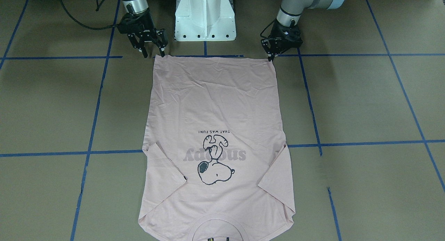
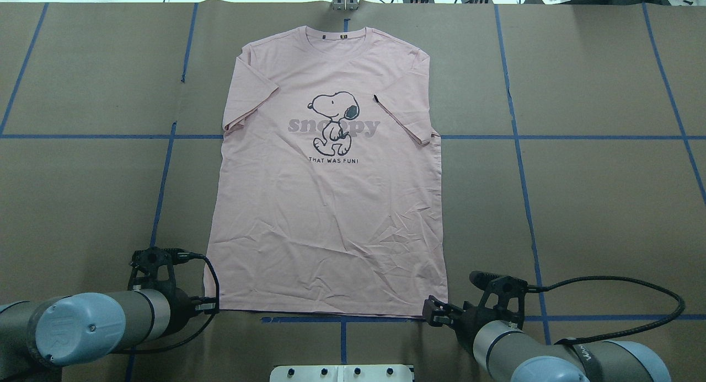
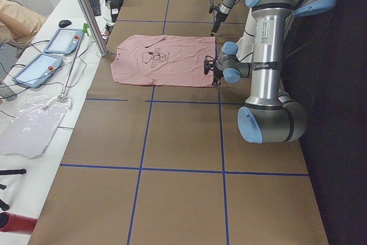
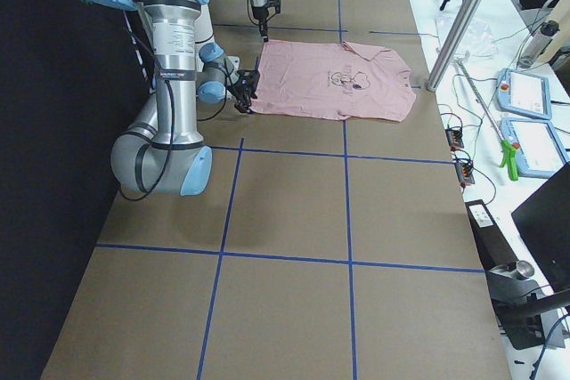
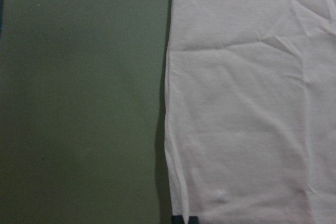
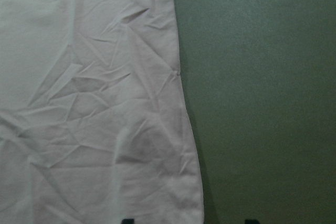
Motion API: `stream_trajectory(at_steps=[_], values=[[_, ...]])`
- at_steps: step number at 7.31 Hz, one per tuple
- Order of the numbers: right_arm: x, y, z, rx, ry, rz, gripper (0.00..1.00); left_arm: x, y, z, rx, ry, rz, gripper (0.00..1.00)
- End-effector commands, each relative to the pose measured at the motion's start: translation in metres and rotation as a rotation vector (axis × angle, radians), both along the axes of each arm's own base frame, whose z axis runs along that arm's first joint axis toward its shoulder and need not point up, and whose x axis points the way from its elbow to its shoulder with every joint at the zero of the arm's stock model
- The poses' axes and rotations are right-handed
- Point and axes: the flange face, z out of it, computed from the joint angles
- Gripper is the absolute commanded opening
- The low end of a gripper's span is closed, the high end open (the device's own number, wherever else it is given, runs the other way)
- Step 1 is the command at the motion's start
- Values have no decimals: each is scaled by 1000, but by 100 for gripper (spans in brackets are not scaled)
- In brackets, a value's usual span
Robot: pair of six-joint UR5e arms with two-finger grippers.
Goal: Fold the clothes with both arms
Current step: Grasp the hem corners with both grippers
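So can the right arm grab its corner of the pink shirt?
Probably yes. The right gripper is open right at the bottom corner of the T-shirt. In the wrist view its fingertips sit either side of the shirt's edge, which lies between them.

There is one pale pink T-shirt (image 2: pixel 331 216). There are two robot arms, the left arm (image 2: pixel 138 316) and the right arm (image 2: pixel 496 338), and two grippers, the left gripper (image 1: pixel 270 58) and the right gripper (image 1: pixel 153 54), one on each arm. There is one white pedestal base (image 1: pixel 205 15). At the side lie two control tablets (image 3: pixel 63 39), one keyboard (image 3: pixel 92 1), one mouse (image 3: pixel 65 23) and one clear plastic bag (image 3: pixel 31 127).
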Motion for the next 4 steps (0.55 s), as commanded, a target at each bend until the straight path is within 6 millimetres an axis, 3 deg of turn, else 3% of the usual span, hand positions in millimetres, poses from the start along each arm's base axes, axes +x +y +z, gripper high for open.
stream_trajectory(at_steps=[1, 4], values=[[-21, 2, 2, -21, 16, 18, 66, 1, 1, 0, 0, 1, 2, 0], [-22, 1, 1, -21, 39, 20, 57, 2, 0, 0, -1, -1, 1, 0]])
